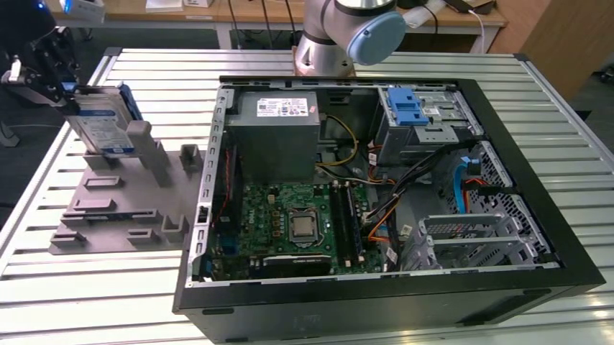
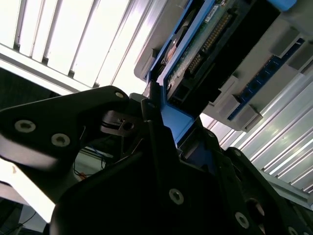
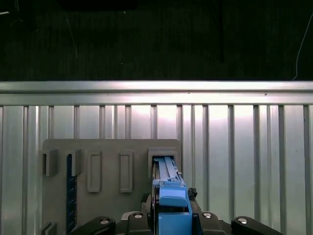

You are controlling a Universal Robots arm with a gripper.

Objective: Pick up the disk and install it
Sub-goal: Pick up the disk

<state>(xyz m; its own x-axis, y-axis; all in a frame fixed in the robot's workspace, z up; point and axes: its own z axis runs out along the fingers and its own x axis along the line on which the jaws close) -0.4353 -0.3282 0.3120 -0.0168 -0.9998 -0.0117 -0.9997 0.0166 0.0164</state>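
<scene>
The gripper [image 3: 168, 218] clenches the disk [image 1: 103, 122] (standing on edge) at the grey holder [image 1: 115, 208].

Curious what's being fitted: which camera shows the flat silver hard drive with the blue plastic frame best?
The exterior view: the silver hard drive stands on edge in a grey holder, label and blue frame visible. The first wrist view shows its blue edge; the second wrist view, its circuit-board side.
</scene>
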